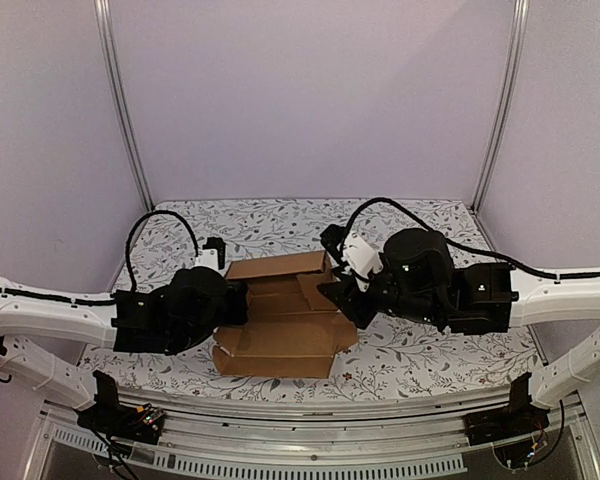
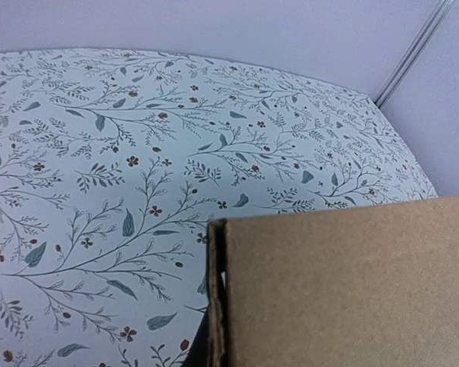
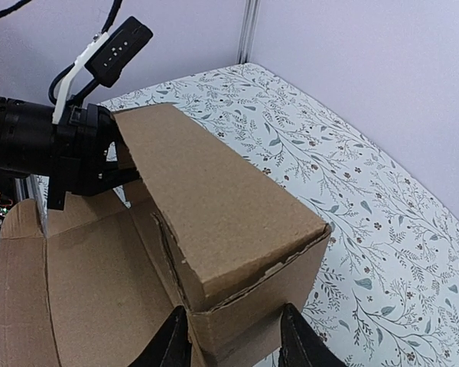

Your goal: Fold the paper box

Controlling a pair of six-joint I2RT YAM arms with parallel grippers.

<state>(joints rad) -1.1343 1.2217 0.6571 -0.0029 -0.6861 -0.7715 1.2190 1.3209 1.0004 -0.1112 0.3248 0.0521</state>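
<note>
Both pincers are at the plain brown cardboard paper box (image 1: 280,335) at the middle of the flower-printed surface (image 1: 430,350): left pincer (image 3: 107,162) clamped on the raised panel's corner, right pincer (image 3: 233,345) part open by the end wall. With uneven pull, the ragged crease could be torn.

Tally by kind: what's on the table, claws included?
paper box: 1
claws: 2 (left claw, right claw)
floral table cover: 1
Total: 4

No text, label, brand or number can be read on the paper box (image 1: 280,340) or elsewhere.
</note>
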